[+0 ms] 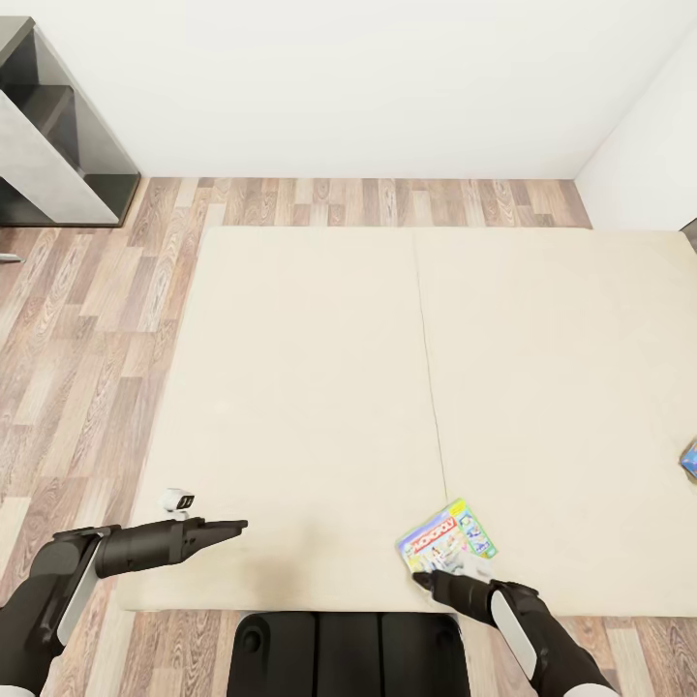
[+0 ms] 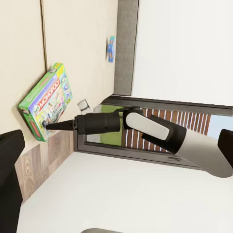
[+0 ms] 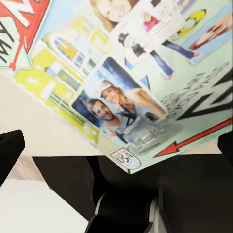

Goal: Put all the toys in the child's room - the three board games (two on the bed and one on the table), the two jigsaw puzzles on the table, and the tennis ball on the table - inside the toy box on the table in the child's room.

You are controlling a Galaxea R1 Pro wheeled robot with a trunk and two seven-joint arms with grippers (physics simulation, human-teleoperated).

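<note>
The Monopoly board game (image 1: 447, 540) lies on the cream bed (image 1: 319, 387), close to its near edge and across the middle seam. My right gripper (image 1: 419, 579) is open, its tips at the box's near corner. In the right wrist view the printed lid (image 3: 136, 73) is very close, with the fingers (image 3: 7, 150) spread wide at either side. The left wrist view has the same box (image 2: 48, 99) with the right gripper (image 2: 47, 126) at its edge. A smaller blue board game (image 1: 689, 460) sits at the bed's far right. My left gripper (image 1: 240, 526) hovers open over the bed's near left part.
A grey shelf unit (image 1: 58, 145) stands against the white wall at the back left. A small white object (image 1: 177, 500) is mounted on my left wrist. My black base (image 1: 353, 653) is against the bed's near edge.
</note>
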